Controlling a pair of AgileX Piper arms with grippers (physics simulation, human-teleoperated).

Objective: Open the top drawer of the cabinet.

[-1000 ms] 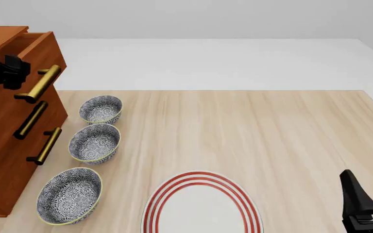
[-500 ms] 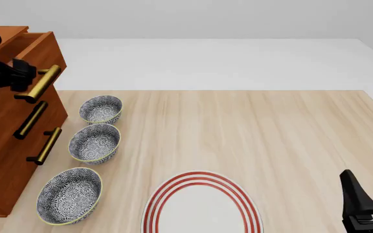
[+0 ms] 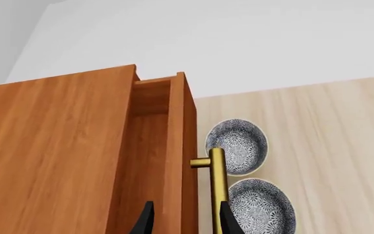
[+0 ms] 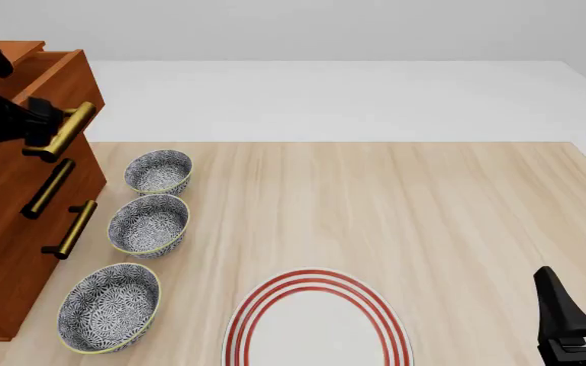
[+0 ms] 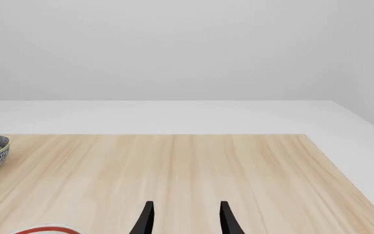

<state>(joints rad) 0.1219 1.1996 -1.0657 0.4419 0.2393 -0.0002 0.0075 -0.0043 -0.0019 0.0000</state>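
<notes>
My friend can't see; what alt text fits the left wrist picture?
A black two-fingered tool straddles the front panel of a reddish-brown wooden cabinet's slightly open top drawer, with two patterned bowls beside it.

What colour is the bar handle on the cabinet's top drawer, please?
Brass-gold; the cylindrical bar handle shows best in the left wrist view.

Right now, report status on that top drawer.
Left pincer open, straddling the drawer's front panel. Top drawer partly out. Right pincer open, idle. Nothing blocking.
</notes>
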